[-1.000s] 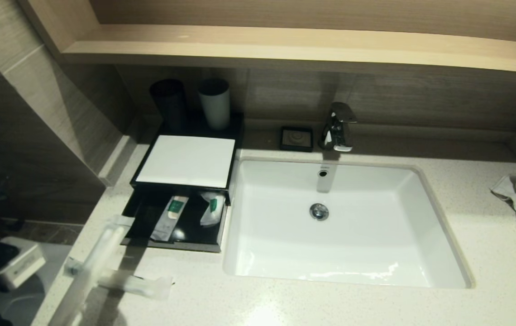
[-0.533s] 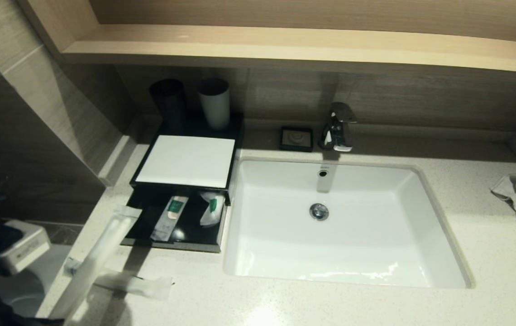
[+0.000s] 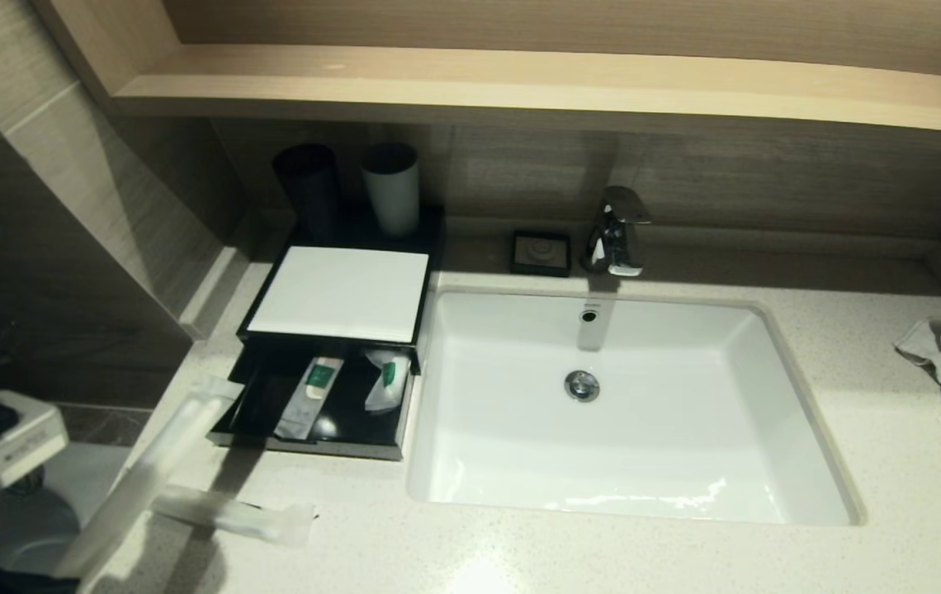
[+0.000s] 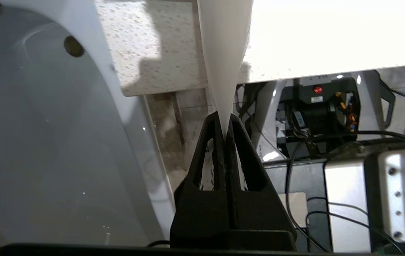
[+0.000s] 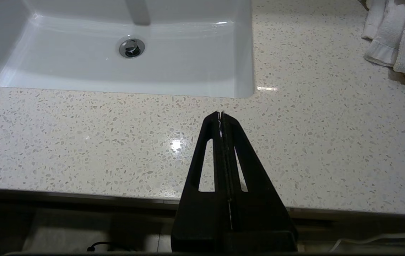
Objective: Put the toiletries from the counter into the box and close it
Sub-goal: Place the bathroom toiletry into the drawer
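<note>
The counter carries the basin at centre and the box at nine o'clock, its drawer pulled out with two packets inside. One long packet lies at seven o'clock on the counter. The left gripper, at eight o'clock off the counter's edge, is clamped on another long packet. The right gripper, jaws together and empty, hangs over the near edge.
</note>
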{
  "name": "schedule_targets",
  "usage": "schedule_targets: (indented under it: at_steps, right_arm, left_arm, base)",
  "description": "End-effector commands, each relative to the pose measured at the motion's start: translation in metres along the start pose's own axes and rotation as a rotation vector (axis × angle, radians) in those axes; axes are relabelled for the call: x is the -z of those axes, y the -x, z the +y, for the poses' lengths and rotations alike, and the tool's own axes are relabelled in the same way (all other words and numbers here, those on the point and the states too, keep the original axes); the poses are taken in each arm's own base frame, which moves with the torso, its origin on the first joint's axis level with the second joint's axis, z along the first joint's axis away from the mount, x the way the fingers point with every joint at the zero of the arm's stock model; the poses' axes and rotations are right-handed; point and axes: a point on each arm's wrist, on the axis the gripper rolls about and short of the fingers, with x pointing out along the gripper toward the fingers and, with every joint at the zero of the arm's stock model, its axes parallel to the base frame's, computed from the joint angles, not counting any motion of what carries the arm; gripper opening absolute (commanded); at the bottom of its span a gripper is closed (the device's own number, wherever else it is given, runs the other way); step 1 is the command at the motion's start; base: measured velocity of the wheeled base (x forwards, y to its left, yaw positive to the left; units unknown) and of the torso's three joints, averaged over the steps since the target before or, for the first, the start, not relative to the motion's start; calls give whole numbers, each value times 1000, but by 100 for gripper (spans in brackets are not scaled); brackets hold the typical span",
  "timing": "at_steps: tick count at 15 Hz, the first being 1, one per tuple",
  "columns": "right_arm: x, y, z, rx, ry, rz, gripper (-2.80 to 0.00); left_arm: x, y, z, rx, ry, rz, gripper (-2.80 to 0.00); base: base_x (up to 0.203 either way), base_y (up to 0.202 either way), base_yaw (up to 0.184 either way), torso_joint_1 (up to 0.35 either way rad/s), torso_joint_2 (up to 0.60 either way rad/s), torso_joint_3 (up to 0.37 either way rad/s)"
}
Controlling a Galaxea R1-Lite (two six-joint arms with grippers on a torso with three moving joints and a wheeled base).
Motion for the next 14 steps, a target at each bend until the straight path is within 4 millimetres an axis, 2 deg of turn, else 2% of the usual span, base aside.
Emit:
schedule_targets:
  at_steps: [1,4,9,14]
  right_arm:
    - [0,0,0,0,0,0,-280]
    - [0,0,0,0,0,0,-280]
    - [0,0,0,0,0,0,-280]
    - [0,0,0,0,0,0,-280]
  left_arm:
    - [-2,-2,11,-51,28,4,-280]
    - [-5,-5,22,-30,23,8,-280]
    - [-9,-9,22,28,-17,25,-280]
    - [-35,-24,20,60,-13,72,-280]
  base:
    - [0,0,0,0,0,0]
    - [0,0,0,0,0,0]
    - [0,0,0,0,0,0]
    - [0,0,0,0,0,0]
